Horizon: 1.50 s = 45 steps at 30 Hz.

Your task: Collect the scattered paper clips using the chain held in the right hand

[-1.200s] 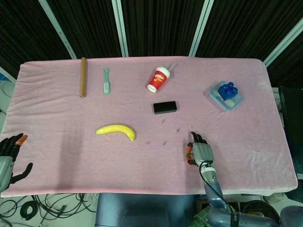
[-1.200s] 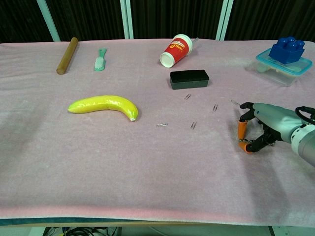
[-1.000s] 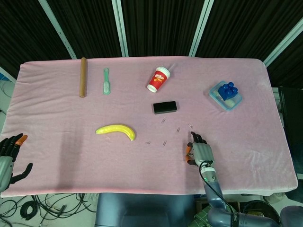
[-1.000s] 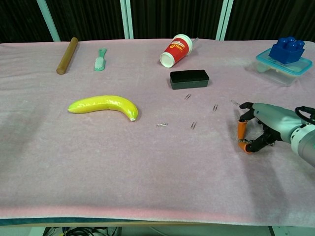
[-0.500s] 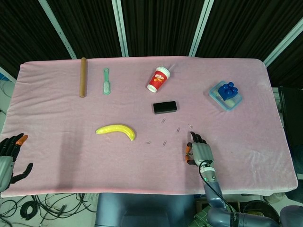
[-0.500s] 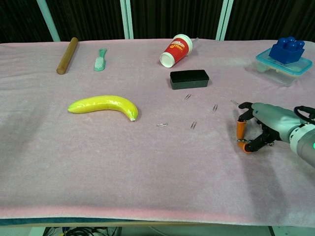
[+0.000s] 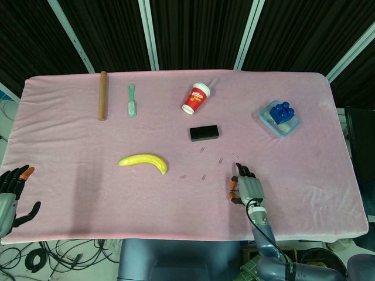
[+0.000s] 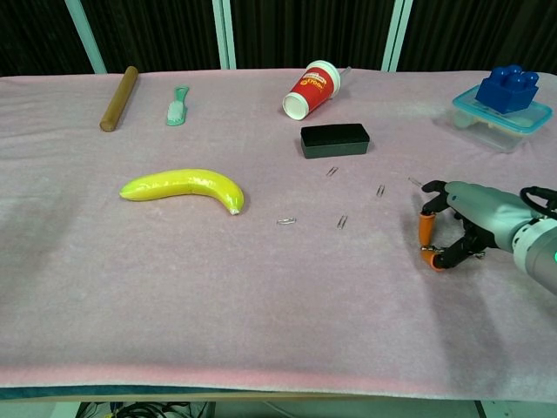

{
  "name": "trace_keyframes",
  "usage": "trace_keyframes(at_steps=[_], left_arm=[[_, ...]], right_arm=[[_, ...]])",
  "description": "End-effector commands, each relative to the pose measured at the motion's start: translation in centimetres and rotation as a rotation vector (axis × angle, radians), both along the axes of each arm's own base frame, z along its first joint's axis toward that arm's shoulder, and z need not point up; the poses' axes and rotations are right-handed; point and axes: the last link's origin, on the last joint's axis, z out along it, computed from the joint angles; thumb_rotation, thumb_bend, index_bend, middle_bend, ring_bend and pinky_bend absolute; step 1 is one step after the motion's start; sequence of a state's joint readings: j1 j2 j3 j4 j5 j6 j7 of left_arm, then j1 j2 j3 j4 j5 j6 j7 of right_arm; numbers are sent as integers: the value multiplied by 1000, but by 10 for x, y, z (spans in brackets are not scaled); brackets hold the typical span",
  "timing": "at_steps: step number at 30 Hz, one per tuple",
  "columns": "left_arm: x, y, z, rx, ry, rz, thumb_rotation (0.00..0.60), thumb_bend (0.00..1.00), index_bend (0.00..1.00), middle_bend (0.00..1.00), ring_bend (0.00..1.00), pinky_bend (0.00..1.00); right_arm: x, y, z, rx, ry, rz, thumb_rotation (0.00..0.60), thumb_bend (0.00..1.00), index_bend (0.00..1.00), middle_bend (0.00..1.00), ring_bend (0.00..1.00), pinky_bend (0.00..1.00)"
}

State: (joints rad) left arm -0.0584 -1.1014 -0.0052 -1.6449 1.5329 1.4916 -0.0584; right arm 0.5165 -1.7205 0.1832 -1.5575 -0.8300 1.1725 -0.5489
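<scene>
While the clips wait on the cloth: nothing gathered yet, by the look of it.
Right hand (image 8: 461, 228): low over the table (image 8: 261, 331) nr its front right, fingers curled w/ orange tips close together; maybe pinching sth small, can't tell.
Chain: not made out in either view; too fine or hidden in the curled fingers.
Left hand (image 7: 12, 196): off the table's front left corner, fingers apart, holding nothing.
Paper clips: five tiny ones scattered betw. the banana (image 8: 184, 187) and right hand: one (image 8: 285, 221) nr the banana tip, one (image 8: 342, 222) mid, one (image 8: 332, 171) just below the black box (image 8: 335, 140), one (image 8: 380, 190) further right, one (image 8: 415, 182) just beside the right fingertips.
Handling (judgement): clips light, thin, flat on soft fabric, so hard to pinch; chain prob. limp, swings freely. Best held by one end, free end dragged or dabbed over each clip, assuming it's magnetic.
Nearest target: clip by the fingertips.
</scene>
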Motion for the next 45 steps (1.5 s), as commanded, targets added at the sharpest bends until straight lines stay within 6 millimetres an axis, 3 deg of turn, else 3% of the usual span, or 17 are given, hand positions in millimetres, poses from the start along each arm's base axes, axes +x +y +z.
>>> trace_keyframes(at_steps=[1,16,45], left_arm=[[0,0,0,0,0,0,600,357,103,38,0,0],[0,0,0,1,-1,-1,600,357,104,38,0,0],[0,-1,0,2,-2,-1,600,357,104,38,0,0]], right_arm=[[0,0,0,1,1,-1,600,312,557,0,0,169],[7,0,5,2,-42,10,600,322,557,0,0,169],[30,-13,53,-79,-142,44,600,322,577,0,0,169]])
